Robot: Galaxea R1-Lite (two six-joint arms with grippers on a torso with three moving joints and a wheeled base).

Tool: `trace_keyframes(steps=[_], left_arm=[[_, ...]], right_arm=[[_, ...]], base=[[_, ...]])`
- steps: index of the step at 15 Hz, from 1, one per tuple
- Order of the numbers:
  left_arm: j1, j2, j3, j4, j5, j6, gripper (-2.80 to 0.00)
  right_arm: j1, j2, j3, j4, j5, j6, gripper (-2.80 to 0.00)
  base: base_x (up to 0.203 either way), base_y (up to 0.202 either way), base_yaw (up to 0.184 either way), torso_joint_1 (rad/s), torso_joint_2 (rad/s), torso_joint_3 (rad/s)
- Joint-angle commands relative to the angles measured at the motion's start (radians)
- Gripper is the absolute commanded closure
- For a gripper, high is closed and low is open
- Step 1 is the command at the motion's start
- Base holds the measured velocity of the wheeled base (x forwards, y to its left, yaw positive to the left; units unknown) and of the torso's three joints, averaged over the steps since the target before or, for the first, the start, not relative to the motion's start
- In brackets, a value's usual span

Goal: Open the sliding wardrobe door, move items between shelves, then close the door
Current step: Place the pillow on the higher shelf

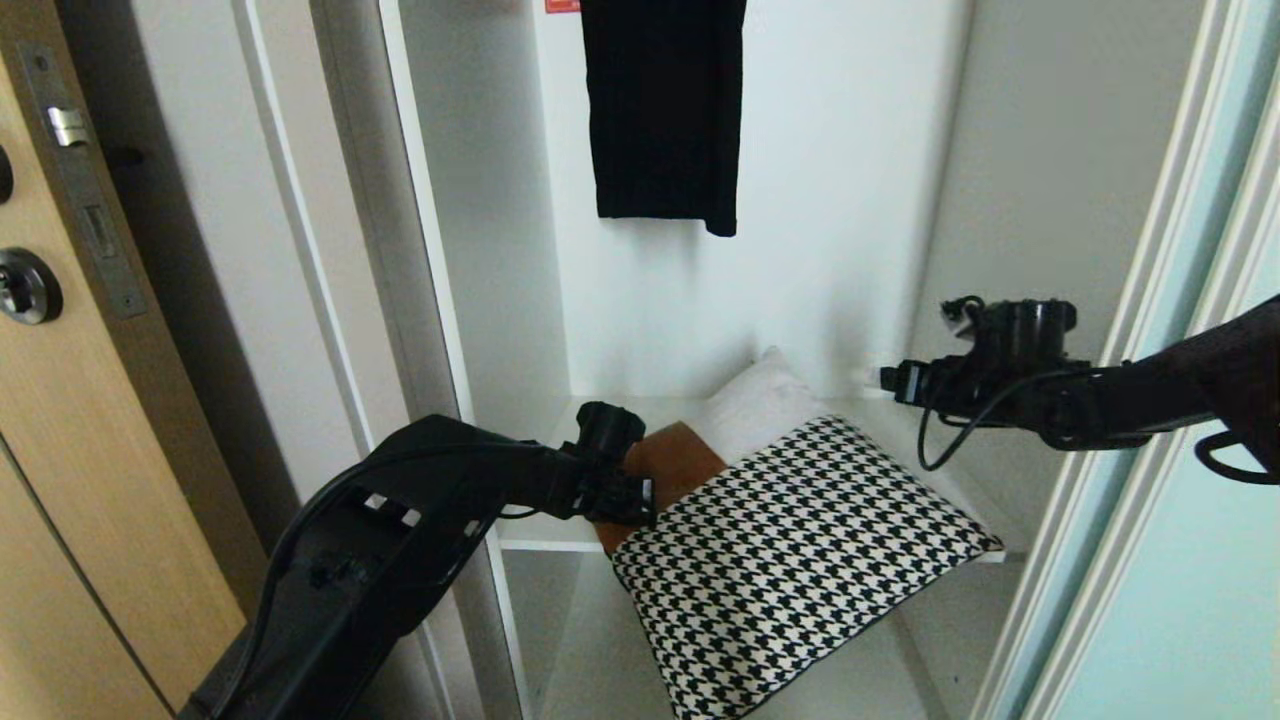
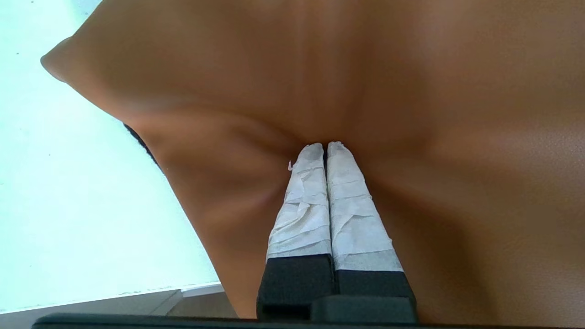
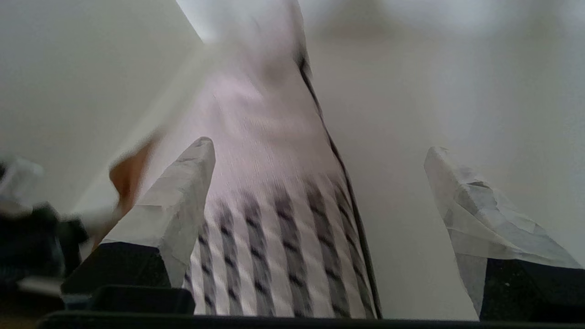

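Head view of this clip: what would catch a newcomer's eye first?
The black-and-white houndstooth cushion dominates, lying on the white laminate shelf and jutting well past its front edge. At its left the left gripper is shut on the rust-brown leather-like panel of the same cushion, while the right gripper hangs open above the shelf's right side. A long black garment hangs above, against the back wall.

Counted in the head view: one cushion at lower centre, with houndstooth, rust-brown and white panels (image 1: 755, 405); one black garment (image 1: 665, 110) hanging at top centre; two robot arms (no others).
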Motion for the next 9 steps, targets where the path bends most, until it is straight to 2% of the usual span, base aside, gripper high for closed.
trace_keyframes(steps=[1,6,9], left_arm=[[-0.001,0.007,0.0,0.0,0.003,-0.002,0.0],[-0.001,0.011,0.0,0.0,0.023,0.002,0.0],[-0.001,0.013,0.0,0.0,0.027,0.006,0.0]], right_arm=[[-0.016,-0.137,0.151,-0.008,0.015,0.006,-2.8],[-0.058,-0.345,0.438,-0.011,0.077,0.063,-2.8],[-0.09,-0.408,0.594,-0.011,0.154,0.092,-2.8]], base=[[0.0,0.0,0.0,0.0,0.0,0.0],[0.0,0.0,0.0,0.0,0.0,0.0],[0.0,0.0,0.0,0.0,0.0,0.0]])
